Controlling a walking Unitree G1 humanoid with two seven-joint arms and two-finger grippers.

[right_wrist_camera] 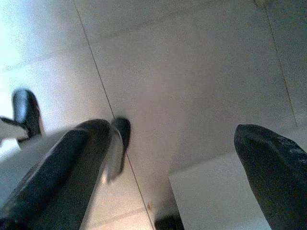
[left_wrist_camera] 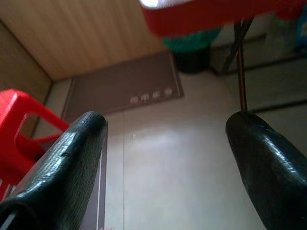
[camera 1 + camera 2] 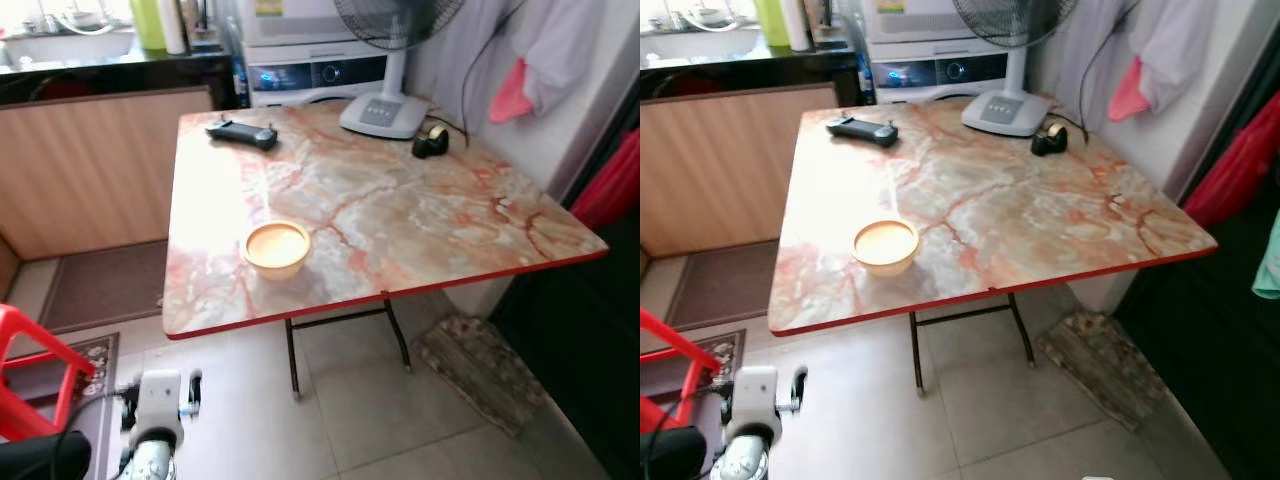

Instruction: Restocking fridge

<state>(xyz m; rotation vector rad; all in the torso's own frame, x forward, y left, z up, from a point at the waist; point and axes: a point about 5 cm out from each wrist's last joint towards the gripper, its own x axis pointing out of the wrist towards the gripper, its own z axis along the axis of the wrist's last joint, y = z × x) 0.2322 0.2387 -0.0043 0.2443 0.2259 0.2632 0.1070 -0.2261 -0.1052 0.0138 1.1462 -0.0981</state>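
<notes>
Marble-patterned laminate with a red edge is covering the folding table [image 3: 420,215], on which a pale yellow bowl [image 3: 276,246] is being shown near the front edge, towards the robot's left. A black remote [image 3: 241,132] is lying at the far left corner, while a white fan base [image 3: 384,114] and a black tape dispenser [image 3: 431,141] are standing at the far side. The left gripper [image 2: 163,158] is being held low over the tiled floor, fingers spread wide, near a red stool [image 2: 21,124]. The right gripper [image 1: 177,163] is likewise being held wide apart above the floor tiles, nothing being gripped.
</notes>
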